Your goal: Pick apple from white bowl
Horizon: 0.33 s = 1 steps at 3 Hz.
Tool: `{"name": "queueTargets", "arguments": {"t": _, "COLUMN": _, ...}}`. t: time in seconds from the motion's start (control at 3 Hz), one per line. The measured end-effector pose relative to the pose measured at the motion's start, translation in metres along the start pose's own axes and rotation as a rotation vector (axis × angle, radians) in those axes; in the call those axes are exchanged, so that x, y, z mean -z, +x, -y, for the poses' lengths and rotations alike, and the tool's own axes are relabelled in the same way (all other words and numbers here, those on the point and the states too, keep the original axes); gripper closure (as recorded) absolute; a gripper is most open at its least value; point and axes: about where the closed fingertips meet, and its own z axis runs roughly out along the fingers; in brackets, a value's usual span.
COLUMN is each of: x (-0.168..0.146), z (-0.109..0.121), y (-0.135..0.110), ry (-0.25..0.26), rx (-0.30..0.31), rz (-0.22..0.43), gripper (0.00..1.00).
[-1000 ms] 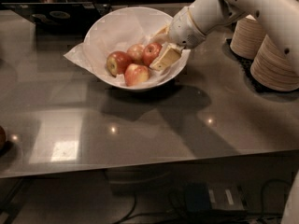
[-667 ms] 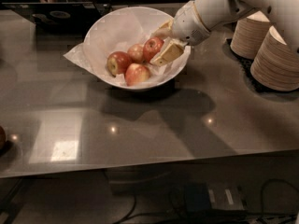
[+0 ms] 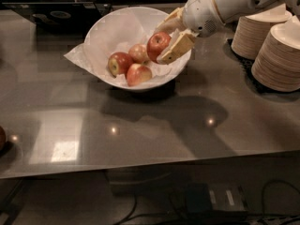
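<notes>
Over the right side of the white bowl [image 3: 100,28], the gripper [image 3: 161,45] clasps the apple [image 3: 156,41] between its fingers, just above three other apples [image 3: 119,63] lying inside that bowl.

Plate stacks [image 3: 276,50] rt, laptop [image 3: 56,14] back-left, 3 loose apples [image 3: 138,74]

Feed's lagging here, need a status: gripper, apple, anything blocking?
Gripper over bowl, right side, shut on apple. Apple above three others in bowl. Plate stacks to the right, apart.
</notes>
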Motion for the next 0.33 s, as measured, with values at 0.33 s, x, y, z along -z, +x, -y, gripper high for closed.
{"name": "queueTargets", "arguments": {"t": 0.33, "x": 0.0, "z": 0.0, "y": 0.0, "ry": 0.0, "rx": 0.0, "rz": 0.0, "gripper": 1.0}}
